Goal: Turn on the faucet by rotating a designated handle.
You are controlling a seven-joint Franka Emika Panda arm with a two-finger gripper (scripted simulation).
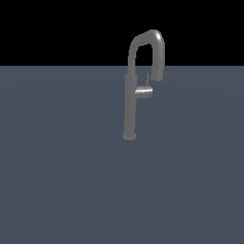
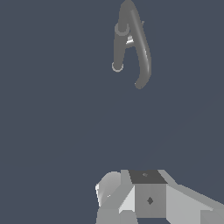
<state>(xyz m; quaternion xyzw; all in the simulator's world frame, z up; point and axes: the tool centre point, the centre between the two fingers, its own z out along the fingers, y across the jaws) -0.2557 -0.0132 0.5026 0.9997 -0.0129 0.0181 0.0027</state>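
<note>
The grey faucet [image 1: 130, 105] stands upright on the flat grey surface, its gooseneck spout arching toward the exterior view's right and ending in a thicker nozzle [image 1: 157, 71]. The handle [image 1: 144, 91] is a short shiny stub jutting from the post toward the exterior view's right, with a thin lever stick pointing up. The arm does not show in the exterior view. In the wrist view the faucet [image 2: 131, 39] is seen from above and far off, with the handle [image 2: 130, 41] partly hidden between post and spout. Parts of my gripper [image 2: 140, 197] show at the frame's edge, well apart from the faucet; its fingers are unclear.
A plain grey floor [image 1: 57, 167] spreads around the faucet, with black background above it. No other objects show.
</note>
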